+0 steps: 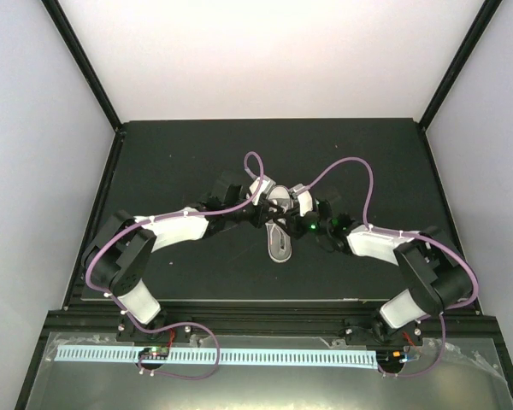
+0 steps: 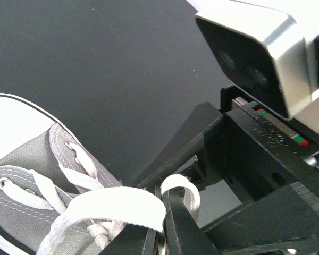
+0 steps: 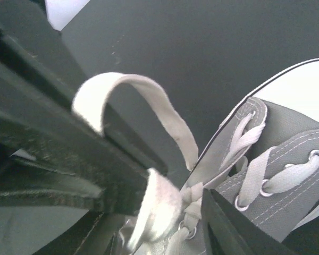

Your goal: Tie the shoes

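Sneaker (image 1: 280, 239) sits mid-way on the black table (image 1: 179, 162), its toe cap (image 1: 280, 254) away from the arm bases. Farther back, over the lacing, the left gripper (image 2: 160, 226) is pressed together on a white lace (image 2: 111, 207). The right gripper (image 3: 175, 195) has a lace loop (image 3: 133, 87) arching over one finger (image 3: 69, 149) (gripped or not, I cannot tell).

sneaker (image 1: 279, 232) on table (image 1: 179, 154), centre, toe farward | left claw (image 1: 268, 210) left of laces (image 2: 111, 204); right claw (image 1: 294, 213) right
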`<control>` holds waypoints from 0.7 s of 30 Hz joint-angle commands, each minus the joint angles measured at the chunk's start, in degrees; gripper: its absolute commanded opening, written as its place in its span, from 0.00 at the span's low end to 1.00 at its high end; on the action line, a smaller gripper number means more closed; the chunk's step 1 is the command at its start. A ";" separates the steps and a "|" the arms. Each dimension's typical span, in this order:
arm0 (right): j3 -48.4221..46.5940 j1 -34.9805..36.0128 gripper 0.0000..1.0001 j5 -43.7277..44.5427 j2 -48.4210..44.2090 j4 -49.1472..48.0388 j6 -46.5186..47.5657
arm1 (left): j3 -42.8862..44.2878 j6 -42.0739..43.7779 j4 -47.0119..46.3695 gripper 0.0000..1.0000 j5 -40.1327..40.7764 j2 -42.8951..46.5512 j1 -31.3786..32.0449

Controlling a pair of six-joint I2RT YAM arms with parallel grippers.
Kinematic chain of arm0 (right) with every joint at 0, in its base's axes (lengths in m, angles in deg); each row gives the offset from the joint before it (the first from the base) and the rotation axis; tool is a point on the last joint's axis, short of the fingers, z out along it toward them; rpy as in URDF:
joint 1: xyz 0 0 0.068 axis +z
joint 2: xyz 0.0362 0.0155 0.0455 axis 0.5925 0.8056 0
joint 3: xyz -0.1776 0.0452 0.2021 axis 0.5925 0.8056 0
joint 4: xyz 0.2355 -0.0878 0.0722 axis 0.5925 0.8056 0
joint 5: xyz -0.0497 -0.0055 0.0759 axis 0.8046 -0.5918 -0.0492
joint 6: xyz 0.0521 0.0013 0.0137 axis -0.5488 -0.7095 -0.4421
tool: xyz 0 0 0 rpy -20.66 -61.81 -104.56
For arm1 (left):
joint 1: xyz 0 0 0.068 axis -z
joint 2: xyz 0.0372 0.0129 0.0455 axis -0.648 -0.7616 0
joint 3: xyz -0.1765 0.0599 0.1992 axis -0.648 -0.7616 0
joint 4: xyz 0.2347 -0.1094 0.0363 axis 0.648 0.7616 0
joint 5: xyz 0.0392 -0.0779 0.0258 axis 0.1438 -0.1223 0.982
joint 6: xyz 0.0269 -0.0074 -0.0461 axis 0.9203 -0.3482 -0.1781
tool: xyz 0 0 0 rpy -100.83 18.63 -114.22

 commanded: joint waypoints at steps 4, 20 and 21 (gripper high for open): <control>-2.02 0.20 0.27 3.14 1.88 -2.03 2.24 | 2.96 1.65 0.92 0.01 -0.77 1.02 -0.42; -0.66 0.17 0.02 7.13 -0.26 -4.45 -4.52 | 16.79 4.43 12.85 0.44 -4.17 -8.98 -5.60; -0.66 0.22 0.02 6.86 -0.18 -4.77 -4.81 | 15.66 4.67 12.92 0.48 -4.37 -8.33 -6.03</control>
